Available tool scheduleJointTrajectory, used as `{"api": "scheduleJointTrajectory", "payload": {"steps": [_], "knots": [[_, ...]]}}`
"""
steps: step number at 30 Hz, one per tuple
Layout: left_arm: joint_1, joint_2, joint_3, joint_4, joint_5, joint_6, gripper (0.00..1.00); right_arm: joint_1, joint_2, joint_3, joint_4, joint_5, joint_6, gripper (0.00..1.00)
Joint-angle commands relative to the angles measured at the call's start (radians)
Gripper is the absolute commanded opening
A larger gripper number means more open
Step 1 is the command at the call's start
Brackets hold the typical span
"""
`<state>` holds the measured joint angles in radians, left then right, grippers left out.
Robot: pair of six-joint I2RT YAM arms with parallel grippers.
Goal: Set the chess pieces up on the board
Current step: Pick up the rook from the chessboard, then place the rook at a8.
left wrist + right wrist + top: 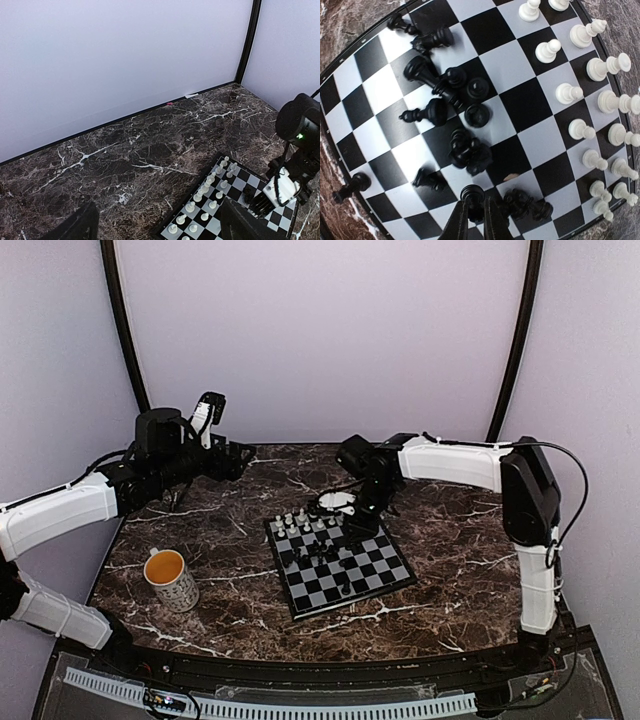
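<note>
The board [385,570] lies mid-table. White chess pieces [305,523] stand in two rows along its far-left side, also seen as white pieces [600,100] and white pieces [210,187]. Black chess pieces [450,90] lie jumbled near the middle, several tipped over. One black piece [351,184] lies near the board's edge. My right gripper [476,202] is low over the board, its fingers pressed on both sides of a black piece [472,191]. My left gripper [160,230] hangs open and empty above the bare tabletop left of the board [235,175].
A white patterned mug [172,578] with an orange inside stands on the marble table left of the board. Pale walls and two dark curved poles close off the back. The right arm [450,462] reaches in from the right.
</note>
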<state>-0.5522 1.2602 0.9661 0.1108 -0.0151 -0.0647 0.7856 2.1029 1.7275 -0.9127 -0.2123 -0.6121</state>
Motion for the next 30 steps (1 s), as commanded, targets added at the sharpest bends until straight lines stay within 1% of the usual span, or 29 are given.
{"api": "scheduleJointTrajectory", "payload": {"steps": [1,8,14,19,30], "knots": [[0.005,-0.023,0.026,-0.007,0.013,-0.012,0.86,0.006,-0.161,-0.092,-0.010,-0.028,-0.021,0.10],[0.005,-0.016,0.028,-0.008,0.013,-0.019,0.86,-0.002,-0.333,-0.336,0.044,-0.018,-0.045,0.10],[0.005,-0.007,0.029,-0.010,0.012,-0.018,0.86,-0.004,-0.422,-0.501,0.086,0.057,-0.049,0.10],[0.005,-0.001,0.030,-0.010,0.027,-0.023,0.86,-0.009,-0.448,-0.555,0.107,0.087,-0.049,0.10],[0.005,0.003,0.030,-0.011,0.046,-0.024,0.86,-0.028,-0.419,-0.583,0.136,0.144,-0.040,0.10]]}}
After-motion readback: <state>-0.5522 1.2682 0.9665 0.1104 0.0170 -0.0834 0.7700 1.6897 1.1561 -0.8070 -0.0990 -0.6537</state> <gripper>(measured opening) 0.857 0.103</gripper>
